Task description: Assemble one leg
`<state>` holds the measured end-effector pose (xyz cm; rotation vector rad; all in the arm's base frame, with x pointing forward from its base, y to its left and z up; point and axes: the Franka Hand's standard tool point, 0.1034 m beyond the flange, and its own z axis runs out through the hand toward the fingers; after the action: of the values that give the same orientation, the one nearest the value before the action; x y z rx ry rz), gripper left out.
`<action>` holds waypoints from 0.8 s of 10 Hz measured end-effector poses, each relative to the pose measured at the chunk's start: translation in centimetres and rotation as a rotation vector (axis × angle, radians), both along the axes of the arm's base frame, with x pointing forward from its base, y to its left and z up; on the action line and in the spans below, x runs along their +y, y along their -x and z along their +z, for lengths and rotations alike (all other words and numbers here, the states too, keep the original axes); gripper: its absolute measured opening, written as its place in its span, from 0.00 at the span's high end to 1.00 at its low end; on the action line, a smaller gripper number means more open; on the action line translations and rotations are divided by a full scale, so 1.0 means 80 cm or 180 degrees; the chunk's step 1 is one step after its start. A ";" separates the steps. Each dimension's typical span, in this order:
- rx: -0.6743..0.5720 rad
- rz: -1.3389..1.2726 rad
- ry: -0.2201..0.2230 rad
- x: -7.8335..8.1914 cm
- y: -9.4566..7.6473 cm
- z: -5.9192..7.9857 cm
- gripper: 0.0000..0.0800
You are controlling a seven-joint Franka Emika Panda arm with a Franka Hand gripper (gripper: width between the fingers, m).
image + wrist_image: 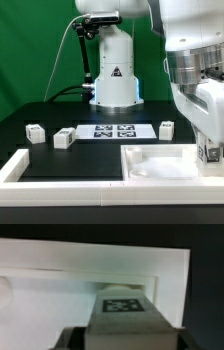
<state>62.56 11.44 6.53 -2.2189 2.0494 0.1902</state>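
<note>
My gripper (123, 340) is shut on a leg (122, 308), a white block with a black-and-white tag facing the wrist camera. Dark fingers (72, 341) press both of its sides. The leg's far end sits at the recessed corner of the large white tray-like piece (60, 263); I cannot tell whether they touch. In the exterior view the gripper (210, 152) hangs over the right end of that piece (160, 165), and the held leg is mostly in view. Three loose legs lie on the table, two at the left (35, 131) (63, 138) and one at the right (166, 128).
The marker board (115, 130) lies flat in the middle of the black table. The robot base (113, 75) stands behind it. A white raised border (20, 168) runs along the front left edge.
</note>
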 end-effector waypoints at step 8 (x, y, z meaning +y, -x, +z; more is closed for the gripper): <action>-0.0335 0.2260 -0.0059 0.004 -0.002 0.005 0.19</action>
<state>62.75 11.80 6.93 -2.7709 1.1262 0.1416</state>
